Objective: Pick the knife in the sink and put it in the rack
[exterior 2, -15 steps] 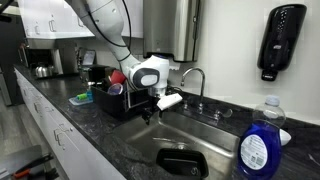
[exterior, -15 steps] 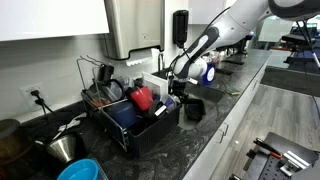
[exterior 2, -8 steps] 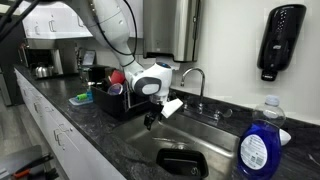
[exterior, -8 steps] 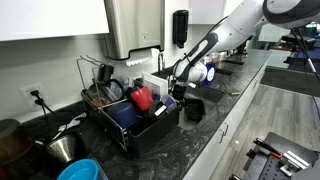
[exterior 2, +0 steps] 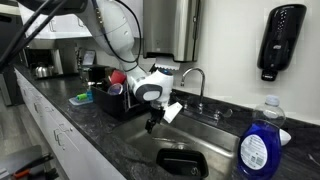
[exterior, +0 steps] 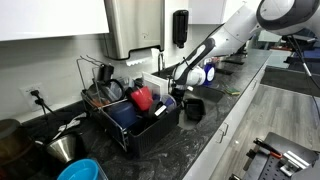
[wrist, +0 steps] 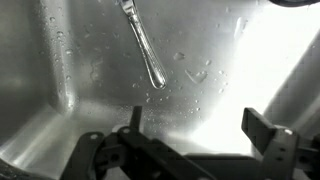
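A slim metal utensil, the knife (wrist: 145,45), lies on the wet steel sink floor (wrist: 60,110) at the top middle of the wrist view. My gripper (wrist: 200,125) is open and empty, its fingers hanging above the sink floor below the knife in the picture, not touching it. In both exterior views the gripper (exterior 2: 152,122) (exterior: 172,98) hangs at the sink's rim, next to the black dish rack (exterior: 140,125) (exterior 2: 120,103). The knife is hidden in the first exterior view.
The rack holds a red cup (exterior: 142,97), dark pans and dishes. A faucet (exterior 2: 193,80) stands behind the sink. A blue soap bottle (exterior 2: 258,140) is near the camera, a black soap dispenser (exterior 2: 278,40) on the wall. A black container (exterior 2: 185,163) sits in the sink.
The arm has moved lower, with the gripper tilting downward.
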`<state>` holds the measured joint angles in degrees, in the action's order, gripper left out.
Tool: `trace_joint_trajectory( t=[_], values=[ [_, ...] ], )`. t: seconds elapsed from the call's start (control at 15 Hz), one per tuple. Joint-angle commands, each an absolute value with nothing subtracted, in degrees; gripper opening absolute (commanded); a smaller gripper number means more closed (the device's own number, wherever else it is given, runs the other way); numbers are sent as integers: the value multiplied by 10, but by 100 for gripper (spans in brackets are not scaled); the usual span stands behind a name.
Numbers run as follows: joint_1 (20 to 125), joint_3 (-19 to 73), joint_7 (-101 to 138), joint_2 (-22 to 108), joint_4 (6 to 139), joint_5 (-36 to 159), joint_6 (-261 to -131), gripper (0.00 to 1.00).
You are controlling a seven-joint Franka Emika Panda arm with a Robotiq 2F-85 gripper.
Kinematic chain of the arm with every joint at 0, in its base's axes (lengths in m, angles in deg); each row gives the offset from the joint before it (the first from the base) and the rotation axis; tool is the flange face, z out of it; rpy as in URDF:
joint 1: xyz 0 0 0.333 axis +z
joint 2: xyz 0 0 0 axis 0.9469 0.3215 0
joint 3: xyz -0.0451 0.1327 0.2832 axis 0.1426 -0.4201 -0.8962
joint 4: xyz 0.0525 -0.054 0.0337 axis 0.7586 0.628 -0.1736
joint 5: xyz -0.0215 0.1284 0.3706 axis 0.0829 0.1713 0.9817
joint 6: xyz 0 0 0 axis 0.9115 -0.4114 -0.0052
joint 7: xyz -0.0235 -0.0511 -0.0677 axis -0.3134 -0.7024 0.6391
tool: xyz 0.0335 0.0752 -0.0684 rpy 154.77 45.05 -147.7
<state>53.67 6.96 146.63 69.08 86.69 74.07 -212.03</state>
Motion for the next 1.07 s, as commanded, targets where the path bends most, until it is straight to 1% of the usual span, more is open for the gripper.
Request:
trace_joint_trajectory(
  t=[0.0,0.53,1.0],
  values=[
    [531,60,1501,724,836,743,-2136,100],
    [540,61,1522,788,764,730,-2129,100],
    [553,72,1531,822,730,697,-2124,100]
  ],
)
